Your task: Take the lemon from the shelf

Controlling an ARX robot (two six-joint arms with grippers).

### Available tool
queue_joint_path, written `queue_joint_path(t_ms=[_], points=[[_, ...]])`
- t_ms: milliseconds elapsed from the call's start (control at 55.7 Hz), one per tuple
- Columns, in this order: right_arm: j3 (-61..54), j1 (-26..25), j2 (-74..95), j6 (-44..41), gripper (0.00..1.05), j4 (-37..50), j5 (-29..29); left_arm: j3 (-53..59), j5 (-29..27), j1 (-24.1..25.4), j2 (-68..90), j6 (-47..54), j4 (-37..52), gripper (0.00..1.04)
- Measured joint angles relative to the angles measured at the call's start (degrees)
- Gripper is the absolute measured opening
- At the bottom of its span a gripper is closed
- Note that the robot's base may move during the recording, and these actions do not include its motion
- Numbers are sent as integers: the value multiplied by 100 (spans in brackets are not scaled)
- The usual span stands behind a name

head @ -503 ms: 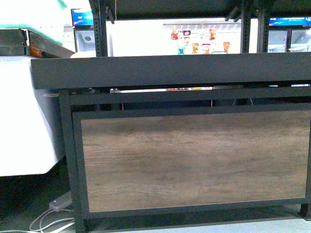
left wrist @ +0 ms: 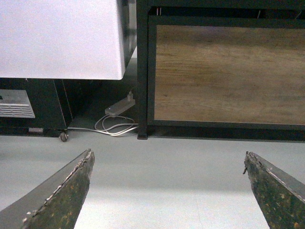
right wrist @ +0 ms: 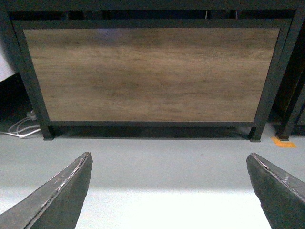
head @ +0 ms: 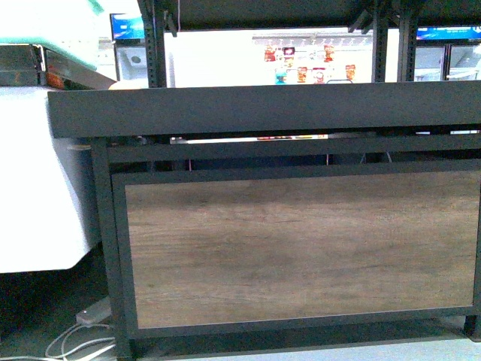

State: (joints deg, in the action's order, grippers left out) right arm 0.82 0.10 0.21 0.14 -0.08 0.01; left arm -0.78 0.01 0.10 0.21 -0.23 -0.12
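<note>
Shelf (head: 301, 248) fills the front view, black desk edge across upper middle, wood panel below. The lemon isn't visible in any view, probably up on the desk above the camera line, so can't place it. Left gripper (left wrist: 167, 155) and right gripper (right wrist: 169, 155) are both spread wide and empty, low over the grey floor, facing the panel. Approach step, I'd say: lift one arm clear over the black edge, spot the lemon, then reach in wide.

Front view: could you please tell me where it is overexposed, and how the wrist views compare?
Front view: background behind the shelf and the white cabinet are blown out. Left wrist view: evenly lit, sharp. Right wrist view: bright glare on the floor.
</note>
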Motion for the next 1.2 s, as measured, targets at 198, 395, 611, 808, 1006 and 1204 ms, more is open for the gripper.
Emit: queue_joint_path(t_ms=[198, 395, 611, 808, 1006, 1204], points=[[0, 0, 0, 0, 97, 0, 0, -2, 0, 0, 0, 0, 0, 97], [0, 0, 0, 0, 97, 0, 0, -2, 0, 0, 0, 0, 0, 97], [0, 0, 0, 0, 97, 0, 0, -2, -2, 0, 0, 0, 0, 97], [0, 0, 0, 0, 97, 0, 2, -2, 0, 0, 0, -2, 0, 97], [0, 0, 0, 0, 97, 0, -2, 0, -2, 0, 0, 0, 0, 97], [0, 0, 0, 0, 97, 0, -7, -2, -2, 0, 0, 0, 0, 97]])
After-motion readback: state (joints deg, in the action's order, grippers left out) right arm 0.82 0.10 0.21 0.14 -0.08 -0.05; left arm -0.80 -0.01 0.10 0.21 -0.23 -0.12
